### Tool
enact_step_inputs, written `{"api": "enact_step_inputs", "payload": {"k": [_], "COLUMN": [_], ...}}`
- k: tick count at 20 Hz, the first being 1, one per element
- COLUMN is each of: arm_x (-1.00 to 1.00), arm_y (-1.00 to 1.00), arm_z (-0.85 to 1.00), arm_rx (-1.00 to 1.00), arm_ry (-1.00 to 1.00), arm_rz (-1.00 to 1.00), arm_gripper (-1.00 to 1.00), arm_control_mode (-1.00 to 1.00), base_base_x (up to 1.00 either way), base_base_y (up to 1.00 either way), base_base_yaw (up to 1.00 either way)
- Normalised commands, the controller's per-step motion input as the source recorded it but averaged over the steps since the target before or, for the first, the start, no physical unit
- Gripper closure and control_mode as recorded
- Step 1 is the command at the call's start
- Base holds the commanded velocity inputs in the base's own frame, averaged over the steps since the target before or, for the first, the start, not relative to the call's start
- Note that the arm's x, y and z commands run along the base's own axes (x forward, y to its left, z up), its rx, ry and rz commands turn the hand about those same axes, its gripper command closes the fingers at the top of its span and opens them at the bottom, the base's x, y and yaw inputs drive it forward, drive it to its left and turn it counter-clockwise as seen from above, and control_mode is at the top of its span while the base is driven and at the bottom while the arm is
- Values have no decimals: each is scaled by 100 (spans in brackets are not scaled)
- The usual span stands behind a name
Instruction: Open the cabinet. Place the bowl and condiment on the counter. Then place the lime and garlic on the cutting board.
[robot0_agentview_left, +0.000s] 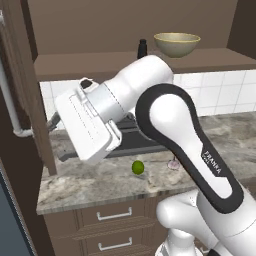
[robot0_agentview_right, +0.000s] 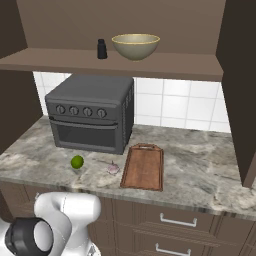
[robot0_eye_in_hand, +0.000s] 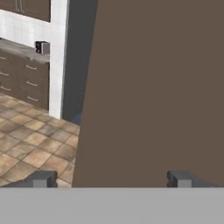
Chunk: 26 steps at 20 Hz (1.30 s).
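Gripper: my gripper (robot0_eye_in_hand: 111, 178) is nearest the hand camera, its two tips spread wide at the bottom of the hand frame, pinching nothing.
Cabinet: one cabinet (robot0_eye_in_hand: 157, 87), doors swung open; one brown door panel covers the right two thirds of the hand frame, close in front of my tips. In the left base frame my hand sits left of centre, beside the door at the left edge.
Counter: one counter (robot0_agentview_right: 200, 165), running across the lower half of the right base frame.
Cutting board: one cutting board (robot0_agentview_right: 144, 166), lower centre of the right base frame, long axis running away from the counter edge.
Bowl: one bowl (robot0_agentview_right: 135, 46), on the cabinet shelf, top centre of the right base frame. I judge it my next target: it lies up and to the right of my hand in the left base frame.
Condiment: one condiment (robot0_agentview_right: 102, 49), upright just left of the bowl, apart from it.
Lime: one lime (robot0_agentview_right: 77, 161), on the counter, left of the board.
Garlic: one garlic (robot0_agentview_right: 114, 168), between lime and board, touching neither.
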Motion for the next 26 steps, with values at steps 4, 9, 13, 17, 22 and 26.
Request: {"api": "enact_step_inputs", "payload": {"k": [4,9,13,17,22,26], "arm_x": [0,0,0,0,0,1], "arm_y": [22,14,9,-19,-58,-52], "arm_z": [-8,-5,-4,-1,0,0], "arm_rx": [-5,-8,-3,-1,0,-2], "arm_ry": [-5,0,0,0,0,2], "arm_rz": [0,1,0,-2,-6,-10], "arm_gripper": [-100,-100,-100,-100,-100,-100], "arm_control_mode": [-100,-100,-100,-100,-100,-100], "base_base_x": [0,0,0,0,0,0], "base_base_y": [0,0,0,0,0,0], "base_base_yaw": [0,0,0,0,0,0]}}
